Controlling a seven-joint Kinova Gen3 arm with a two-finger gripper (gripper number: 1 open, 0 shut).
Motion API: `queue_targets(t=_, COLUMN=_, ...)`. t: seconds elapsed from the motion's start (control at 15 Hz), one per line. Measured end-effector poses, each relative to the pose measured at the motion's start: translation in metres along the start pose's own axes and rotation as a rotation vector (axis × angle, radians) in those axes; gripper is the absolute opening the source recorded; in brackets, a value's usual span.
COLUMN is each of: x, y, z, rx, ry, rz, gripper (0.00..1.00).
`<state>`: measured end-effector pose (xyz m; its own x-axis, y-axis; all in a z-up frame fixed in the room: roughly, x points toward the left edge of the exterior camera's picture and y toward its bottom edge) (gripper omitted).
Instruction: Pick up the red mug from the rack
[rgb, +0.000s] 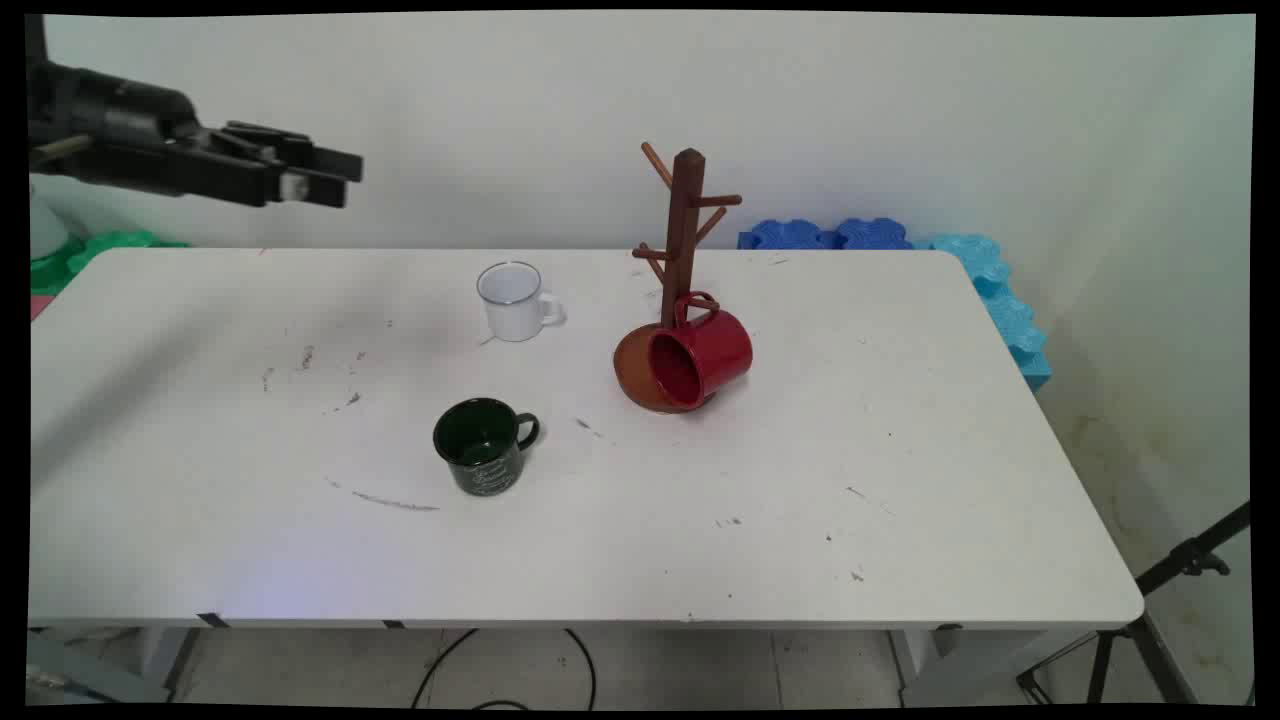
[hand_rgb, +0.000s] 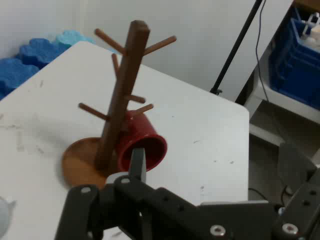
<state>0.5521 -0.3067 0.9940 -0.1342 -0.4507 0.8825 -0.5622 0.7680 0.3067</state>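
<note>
End effector (rgb: 335, 180) raised, empty, opening unclear, red mug (rgb: 702, 358) on wooden mug tree (rgb: 680, 250), no legible writing.

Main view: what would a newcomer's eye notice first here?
The brown mug tree stands behind the table's middle, with a red mug hanging tilted on a low peg over its round base. The black pincer hovers high at upper left, holding nothing. A dark green mug stands upright nearer the camera.

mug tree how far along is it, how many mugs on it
Done: the red mug sits tilted at the mug tree, handle by a low peg, body on the base. In hand: nothing; the pincer is open, raised high, apart from every mug. Left: the white mug and dark green mug stand upright on the table.
</note>
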Motion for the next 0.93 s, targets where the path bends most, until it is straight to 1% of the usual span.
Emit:
queue_targets(t=0.2, x=0.004, y=0.023, z=0.026, rx=0.014, ry=-0.005, rz=-0.037, gripper=1.0)
queue_targets(t=0.33, x=0.006, y=0.042, z=0.051, rx=0.028, ry=-0.015, rz=-0.065, gripper=1.0)
queue_targets(t=0.53, x=0.002, y=0.064, z=0.088, rx=0.045, ry=-0.039, rz=-0.089, gripper=1.0)
queue_targets(t=0.73, x=-0.004, y=0.076, z=0.116, rx=0.059, ry=-0.058, rz=-0.094, gripper=1.0)
queue_targets(t=0.93, x=-0.014, y=0.085, z=0.148, rx=0.082, ry=-0.086, rz=-0.09, gripper=1.0)
